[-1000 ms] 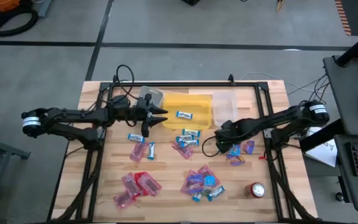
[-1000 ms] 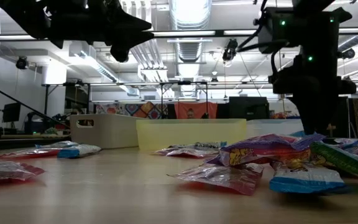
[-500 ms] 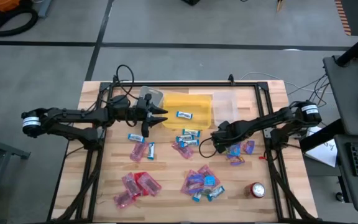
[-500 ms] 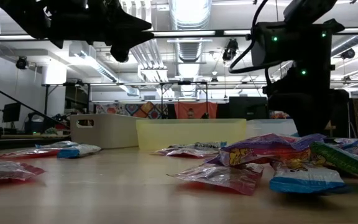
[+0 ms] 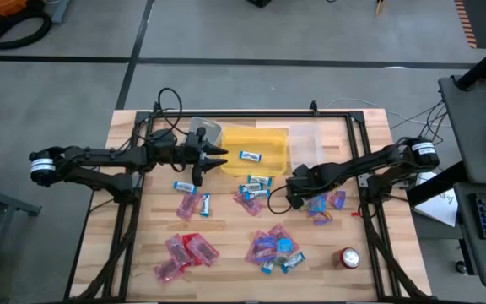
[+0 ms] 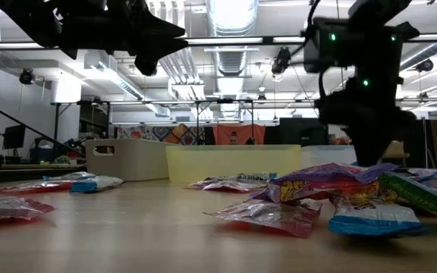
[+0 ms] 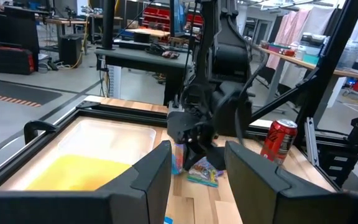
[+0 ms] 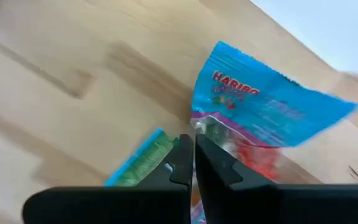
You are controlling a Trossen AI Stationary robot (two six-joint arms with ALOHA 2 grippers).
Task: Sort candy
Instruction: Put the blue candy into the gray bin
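Wrapped candy lies in groups on the wooden table: pink pieces (image 5: 184, 249), a mixed heap (image 5: 272, 245), blue-and-white pieces (image 5: 256, 186) and a cluster (image 5: 319, 205) at the right. My right gripper (image 5: 292, 196) is low over the table just left of that cluster and is shut at a blue candy packet (image 8: 260, 115). My left gripper (image 5: 222, 156) hovers open and empty at the left edge of the yellow bin (image 5: 260, 139); it also shows in its wrist view (image 7: 197, 152). My right gripper pinches the blue packet at its lower left corner (image 8: 196, 127) between its two fingertips, which come slanting down from the table's right. The rest of the packet spreads beyond the fingertips over other candy; I cannot tell whether it is lifted.
A white bin (image 5: 205, 131), the yellow bin holding one blue-and-white piece (image 5: 250, 156), and a clear bin (image 5: 310, 142) stand along the far side. A red and silver can (image 5: 348, 257) stands near the front right. A green-blue packet (image 8: 143, 163) lies beside my right fingers.
My right gripper has gone a little toward the table's left edge, staying low over the candy cluster.
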